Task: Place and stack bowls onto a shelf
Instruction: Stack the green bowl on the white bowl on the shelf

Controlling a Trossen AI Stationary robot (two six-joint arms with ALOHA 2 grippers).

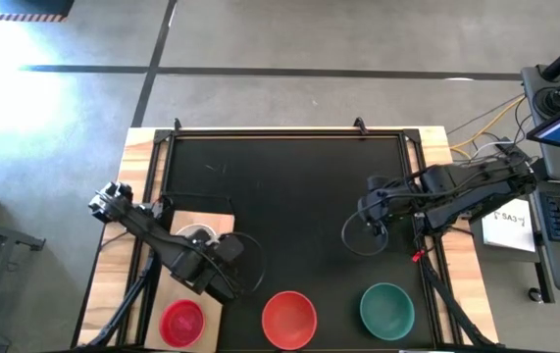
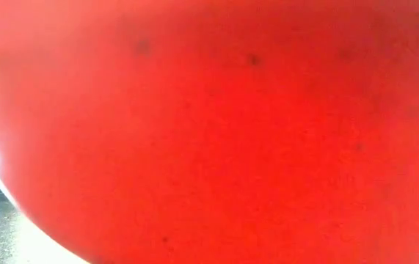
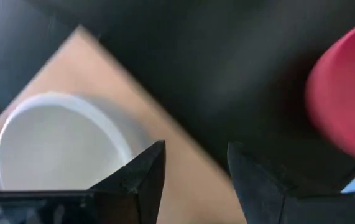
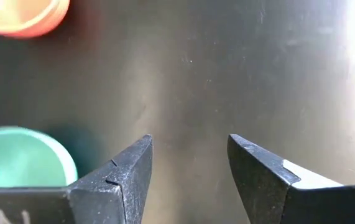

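Note:
The wooden shelf board (image 1: 216, 224) lies on the black table at the near left. A white bowl (image 1: 197, 235) and a magenta bowl (image 1: 181, 320) rest on it. A red bowl (image 1: 289, 317) and a teal bowl (image 1: 387, 307) sit on the table near its front edge. My left gripper (image 1: 223, 275) is open and empty above the board's edge (image 3: 165, 137), beside the white bowl (image 3: 59, 146). My right gripper (image 1: 366, 211) is open and empty above the bare table, farther back than the teal bowl (image 4: 22, 158). All four bowls are in view.
The red bowl's wall (image 2: 216, 132) fills the low view. A reddish bowl (image 3: 345, 93) shows at the edge of the left wrist view. The red bowl also shows in the right wrist view (image 4: 22, 15). A laptop and cables (image 1: 554, 147) stand beyond the table's right edge.

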